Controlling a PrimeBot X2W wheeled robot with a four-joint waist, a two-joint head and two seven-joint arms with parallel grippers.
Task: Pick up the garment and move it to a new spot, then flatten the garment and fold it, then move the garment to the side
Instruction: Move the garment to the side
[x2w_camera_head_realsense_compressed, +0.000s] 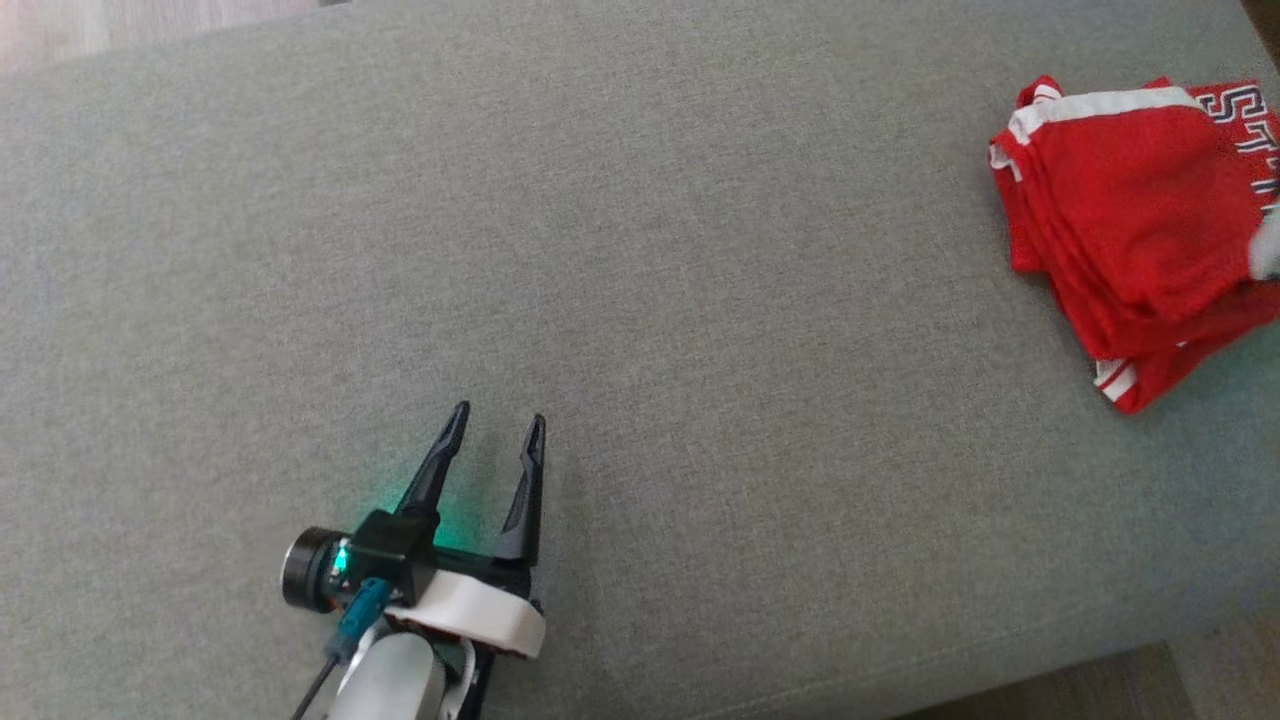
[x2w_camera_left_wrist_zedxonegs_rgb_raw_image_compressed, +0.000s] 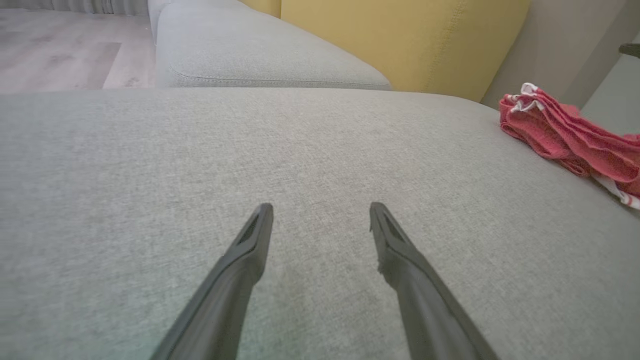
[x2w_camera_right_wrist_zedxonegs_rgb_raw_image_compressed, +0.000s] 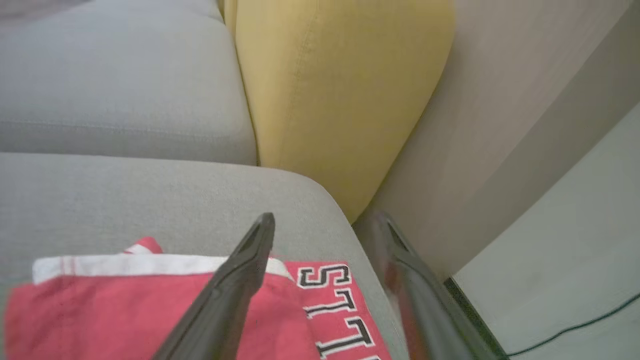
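Observation:
The garment is red with white trim and black-and-white lettering. It lies folded in a stack at the far right of the grey cushion. The left wrist view has the garment at its right edge. My left gripper hovers low over the cushion's front left, far from the cloth, open and empty. In the right wrist view my right gripper is moving, open, well above the garment's lettered corner, at the cushion's far right corner, with nothing between its fingers.
A yellow back cushion and another grey seat stand behind the work cushion. A wall and pale floor with a thin cable lie past the right corner. Wood floor shows beyond the left side.

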